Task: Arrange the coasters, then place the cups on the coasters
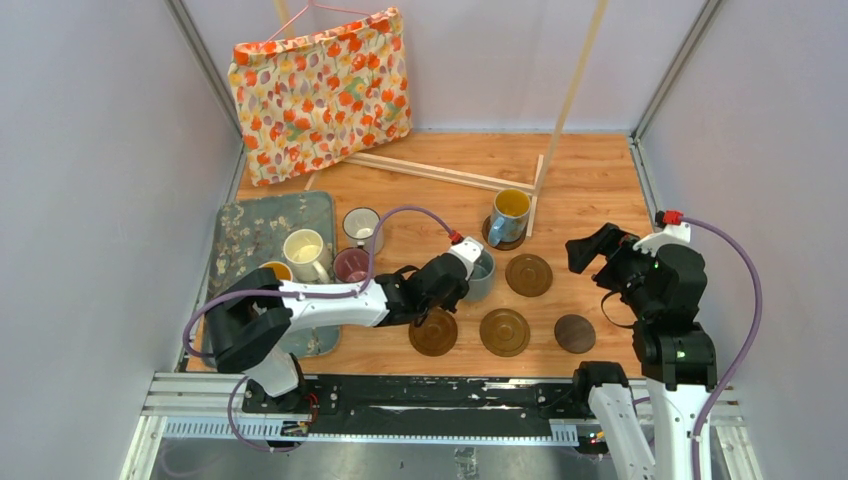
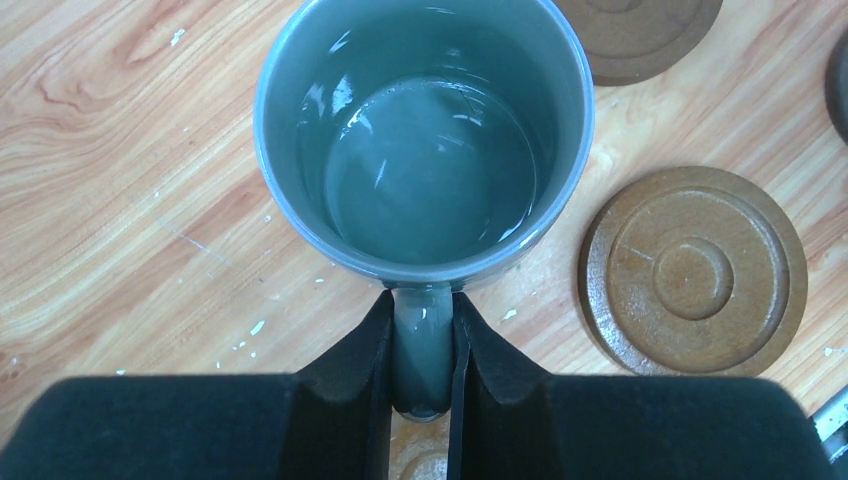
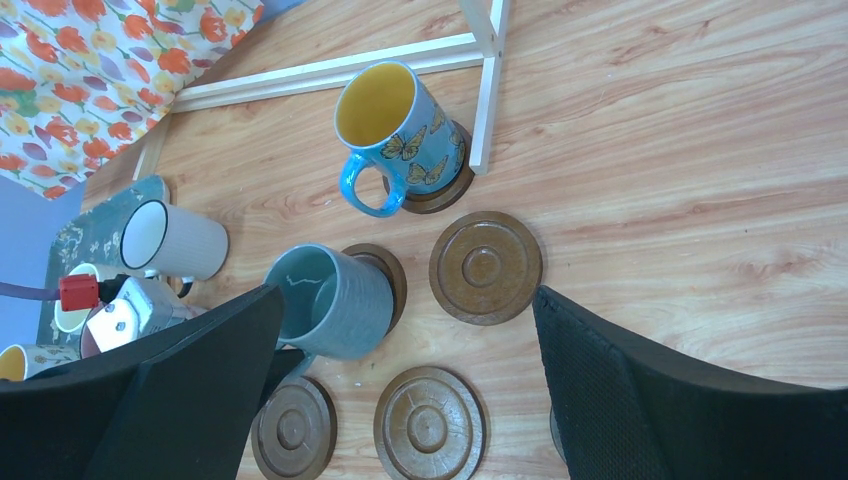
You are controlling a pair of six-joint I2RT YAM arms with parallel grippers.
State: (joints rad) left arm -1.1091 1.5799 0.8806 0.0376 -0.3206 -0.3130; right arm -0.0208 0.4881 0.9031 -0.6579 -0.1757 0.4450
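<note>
My left gripper (image 2: 422,305) is shut on the handle of the grey-blue cup (image 2: 425,140), which is upright over a coaster (image 3: 387,272) that it mostly hides; I cannot tell whether it rests on it. The blue cup (image 1: 510,212) with a yellow inside stands on a coaster (image 3: 442,192) at the back. Bare coasters lie around: one behind on the right (image 1: 528,274) and three in a front row (image 1: 433,332), (image 1: 504,332), (image 1: 575,334). My right gripper (image 1: 598,250) hangs open and empty to the right, above the table.
A grey floral mat (image 1: 250,225) at the left carries a cream cup (image 1: 305,255) and a pale cup with an orange inside (image 1: 276,271); a pink cup and a white dark-rimmed cup (image 1: 360,228) stand by its edge. A wooden frame (image 1: 440,172) and a flowered bag (image 1: 320,95) stand behind.
</note>
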